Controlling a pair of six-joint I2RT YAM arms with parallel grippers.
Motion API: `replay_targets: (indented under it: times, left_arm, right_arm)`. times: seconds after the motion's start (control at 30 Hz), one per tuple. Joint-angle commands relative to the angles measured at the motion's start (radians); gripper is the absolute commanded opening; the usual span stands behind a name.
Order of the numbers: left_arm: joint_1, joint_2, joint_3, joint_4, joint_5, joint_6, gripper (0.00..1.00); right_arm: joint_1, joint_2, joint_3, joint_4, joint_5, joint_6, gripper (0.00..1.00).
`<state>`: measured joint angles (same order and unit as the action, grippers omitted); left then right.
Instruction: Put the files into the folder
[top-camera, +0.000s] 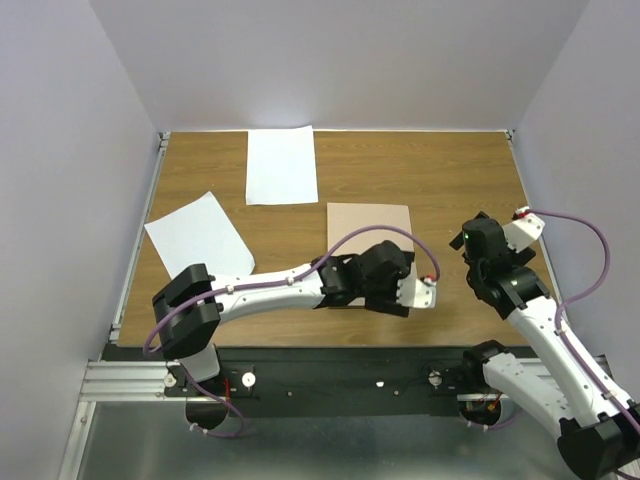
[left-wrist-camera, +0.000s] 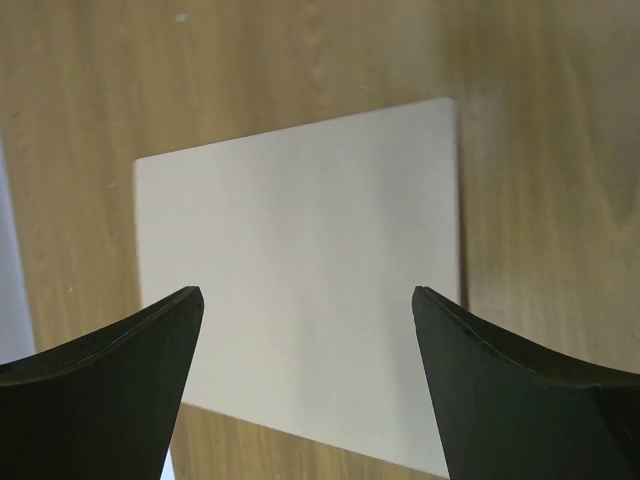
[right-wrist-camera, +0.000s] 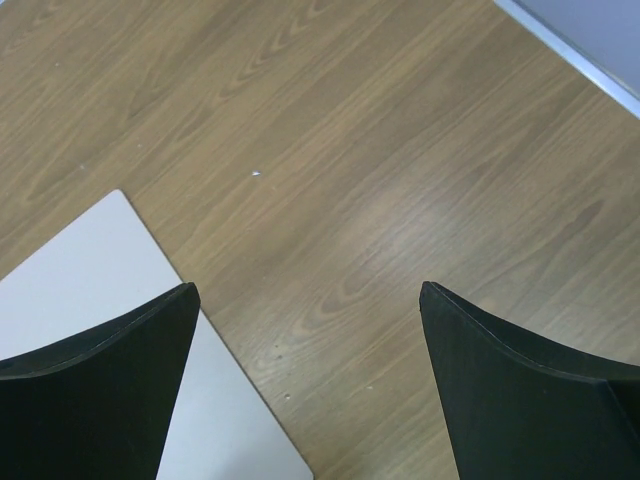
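left jaws spread wide, empty, over folder; right jaws spread wide, empty, over table beside folder.

Free room lying right of the folder
The left arm is stretching across the folder's near edge, blocking it; bare wood toward the right gripper is apparently lying open.

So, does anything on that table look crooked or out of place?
Only the white sheet on the left: it lies turned at an angle, while the other sheet and the folder sit roughly square. Nothing looks torn or spilled.
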<state>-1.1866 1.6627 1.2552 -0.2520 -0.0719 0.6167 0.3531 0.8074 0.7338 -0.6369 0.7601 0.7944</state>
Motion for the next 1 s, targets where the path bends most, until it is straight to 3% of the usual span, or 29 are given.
replay_targets:
  times: [0.0,0.33,0.5,0.97]
  left_arm:
    - [-0.014,-0.034,-0.094,-0.042,0.233,0.161,0.95]
    - [-0.068,-0.026,-0.253,0.085,0.046,0.123,0.95]
    - [-0.111,-0.031,-0.349,0.227,-0.052,0.115,0.95]
    - [-0.104,0.005,-0.352,0.281,-0.128,0.092,0.81]
  right_arm:
    - [-0.005,-0.030,0.038,-0.072,0.096,0.003,1.00]
    - [-0.005,-0.125,0.018,-0.089,0.088,0.006,1.00]
    - [-0.005,-0.146,0.016,-0.093,0.100,0.019,1.00]
    - [-0.005,-0.181,0.021,-0.102,0.113,0.025,1.00]
